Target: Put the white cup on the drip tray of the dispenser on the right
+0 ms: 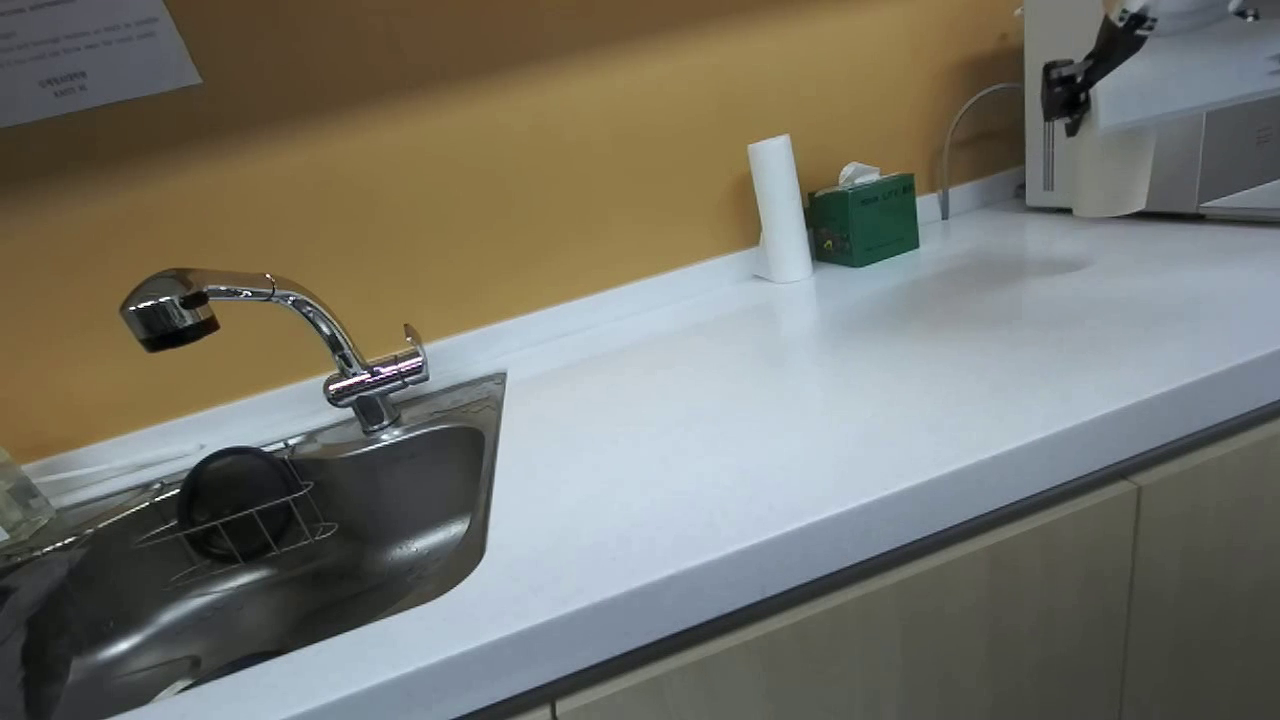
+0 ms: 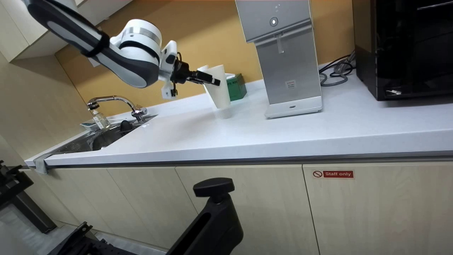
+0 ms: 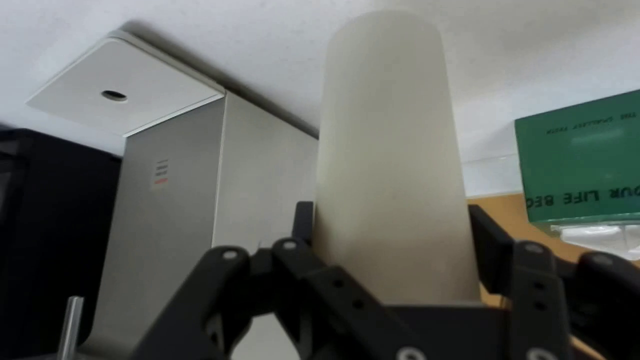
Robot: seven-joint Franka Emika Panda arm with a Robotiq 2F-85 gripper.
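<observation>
The plain white cup [image 2: 221, 92] is held in my gripper [image 2: 214, 80], with one finger on each side near its wide rim. It fills the middle of the wrist view [image 3: 390, 150], which is upside down, and shows at the right in an exterior view [image 1: 1113, 180]. The cup is roughly upright, over the counter, beside the dispenser. I cannot tell whether its base touches the counter. The silver dispenser [image 2: 290, 71] has a low white drip tray [image 2: 295, 107] at its foot; the bare tray also shows in the wrist view [image 3: 125, 82].
A green tissue box [image 1: 865, 222] and a narrow white cylinder [image 1: 782, 210] stand along the wall. A sink [image 1: 440, 520] with a tall chrome faucet [image 1: 320, 330] lies further along. A black appliance [image 2: 407, 49] and coiled cables [image 2: 338, 72] are on the dispenser's far side.
</observation>
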